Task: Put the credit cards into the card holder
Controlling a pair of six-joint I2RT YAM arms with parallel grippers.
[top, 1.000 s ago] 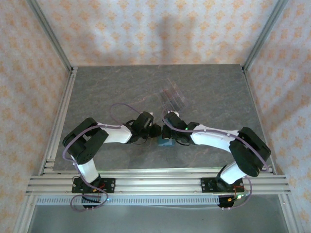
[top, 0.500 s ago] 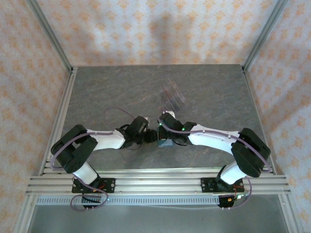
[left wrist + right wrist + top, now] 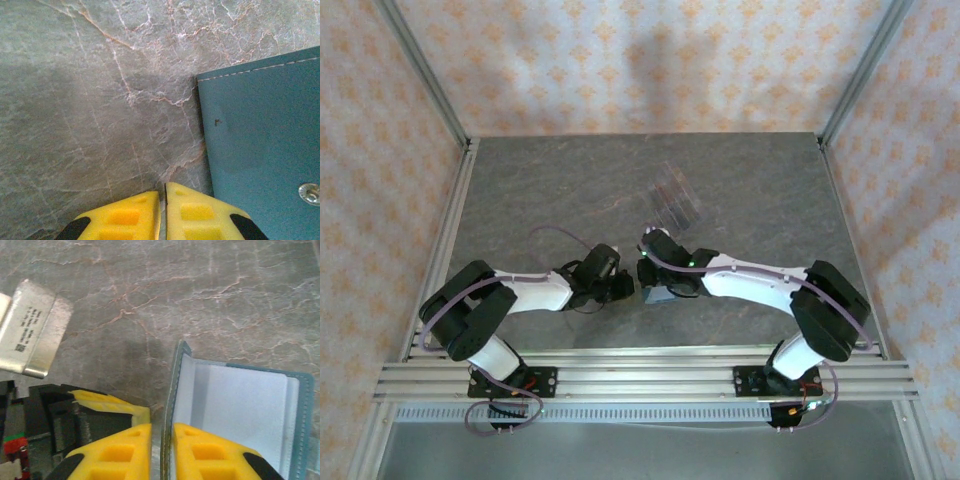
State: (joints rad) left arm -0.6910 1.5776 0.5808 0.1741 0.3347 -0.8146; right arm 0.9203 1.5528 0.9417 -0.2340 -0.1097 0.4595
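The teal card holder lies open on the table under my right gripper, its pale lining facing up. One flap stands on edge between the fingers of my right gripper, whose jaws are slightly apart, leaving a sliver of gap beside the flap. From above, the right gripper is at the holder's left edge. My left gripper is shut and empty, just left of the holder's teal outer face; it faces the right gripper. The credit cards lie fanned further back on the table.
A snap button sits on the holder's outer face. The left gripper's yellow finger and a labelled metal plate are close on the right gripper's left. Aluminium rails border the near edge, with patterned walls around.
The left arm has drawn back toward the near left and its jaws have closed. The right gripper has shifted left with the holder's flap and its jaws have eased apart.
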